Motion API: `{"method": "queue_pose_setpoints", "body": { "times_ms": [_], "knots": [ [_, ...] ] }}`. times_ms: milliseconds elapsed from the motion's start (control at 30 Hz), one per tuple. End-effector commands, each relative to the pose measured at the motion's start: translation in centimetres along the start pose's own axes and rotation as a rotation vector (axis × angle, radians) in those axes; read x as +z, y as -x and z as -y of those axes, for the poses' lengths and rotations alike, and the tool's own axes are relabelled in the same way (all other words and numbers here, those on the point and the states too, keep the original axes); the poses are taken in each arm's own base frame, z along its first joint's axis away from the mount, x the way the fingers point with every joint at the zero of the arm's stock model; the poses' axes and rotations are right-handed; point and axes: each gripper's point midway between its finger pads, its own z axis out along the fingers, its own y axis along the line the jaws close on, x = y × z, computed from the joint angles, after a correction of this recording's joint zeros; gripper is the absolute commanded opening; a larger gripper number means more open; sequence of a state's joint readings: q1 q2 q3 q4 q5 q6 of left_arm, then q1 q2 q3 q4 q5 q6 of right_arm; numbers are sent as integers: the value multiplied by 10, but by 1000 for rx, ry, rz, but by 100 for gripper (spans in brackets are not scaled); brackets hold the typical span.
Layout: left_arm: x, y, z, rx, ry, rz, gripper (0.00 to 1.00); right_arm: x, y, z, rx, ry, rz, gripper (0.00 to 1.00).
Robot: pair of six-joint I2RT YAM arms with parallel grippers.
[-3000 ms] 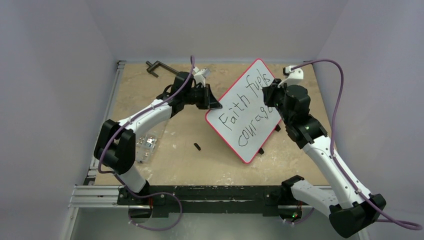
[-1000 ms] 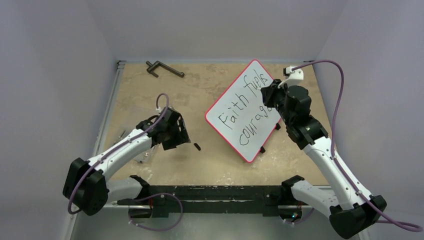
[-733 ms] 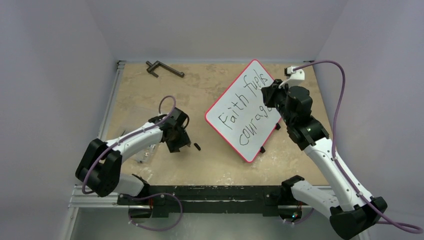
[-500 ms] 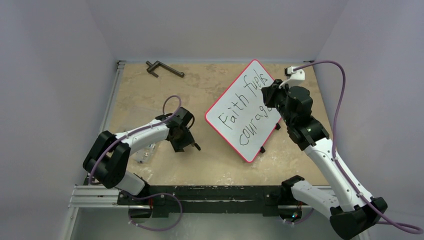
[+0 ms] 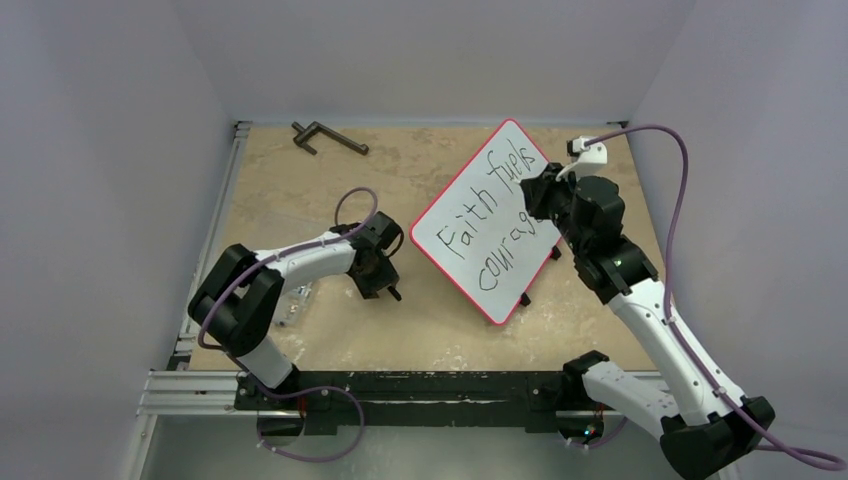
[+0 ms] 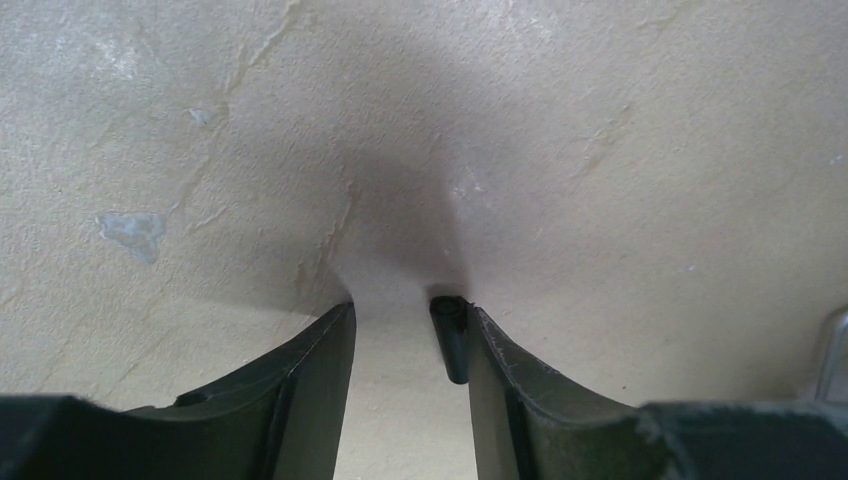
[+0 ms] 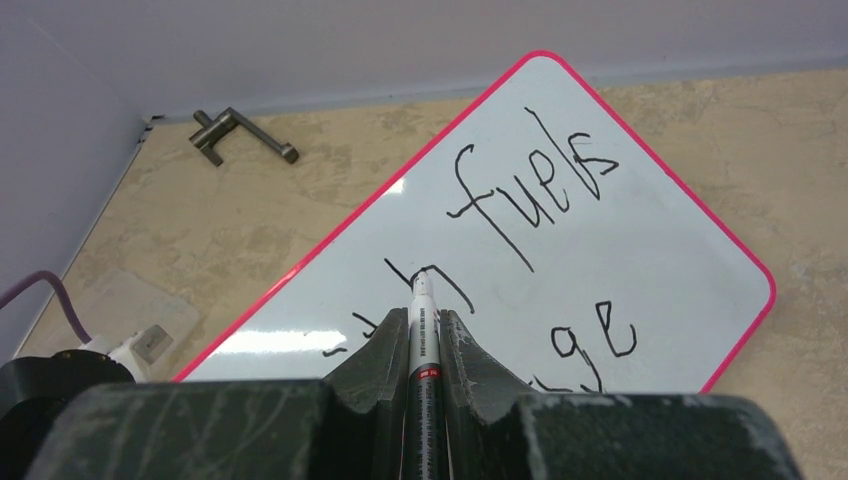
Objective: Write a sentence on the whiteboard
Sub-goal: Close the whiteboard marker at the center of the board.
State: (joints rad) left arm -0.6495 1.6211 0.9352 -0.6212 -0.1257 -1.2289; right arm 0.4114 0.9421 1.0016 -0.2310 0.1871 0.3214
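The whiteboard [image 5: 497,300] with a red rim lies tilted on the table at right of centre. The sentence [image 5: 497,215] reads "Faith fuels courage" in two black lines. My right gripper [image 5: 533,195] is shut on a white marker [image 7: 423,300], tip uncapped, high above the whiteboard [image 7: 680,270]. My left gripper [image 5: 385,285] is low on the table left of the board. In the left wrist view it [image 6: 408,310] is open around a small black marker cap [image 6: 453,340], which rests against the right finger.
A dark metal clamp handle [image 5: 328,137] lies at the back left, also in the right wrist view [image 7: 240,135]. A clear plastic item [image 5: 293,292] lies at the table's left side. The board's black feet [image 5: 523,300] stick out at its near edge.
My left arm left the board's left edge, drew back, then swung right and down onto the black cap. The right arm with the marker has barely moved.
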Motion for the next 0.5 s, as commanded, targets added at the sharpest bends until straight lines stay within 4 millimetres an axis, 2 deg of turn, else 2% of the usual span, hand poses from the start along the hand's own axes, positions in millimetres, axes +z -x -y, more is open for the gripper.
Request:
{"method": "queue_pose_setpoints", "body": {
  "times_ms": [0, 100, 200, 300, 367, 400, 467],
  "knots": [
    [4, 9, 16, -27, -16, 36, 42, -2, 7, -6, 13, 34, 33, 0],
    [11, 6, 18, -27, -18, 19, 39, -2, 5, -4, 7, 26, 32, 0],
    [16, 2, 18, -23, -15, 4, 32, -1, 4, -4, 6, 24, 30, 0],
    [18, 1, 16, -23, -15, 0, 20, 0, 2, -4, 5, 24, 26, 0],
    [18, 0, 18, -13, -28, -4, 5, 1, 1, -3, 6, 23, 24, 0],
    [17, -1, 19, -10, -34, -5, 0, 1, 1, -4, 7, 24, 23, 0],
    [15, 0, 18, -9, -43, 1, 0, 1, 0, -4, 7, 26, 19, 0]
  ]
}}
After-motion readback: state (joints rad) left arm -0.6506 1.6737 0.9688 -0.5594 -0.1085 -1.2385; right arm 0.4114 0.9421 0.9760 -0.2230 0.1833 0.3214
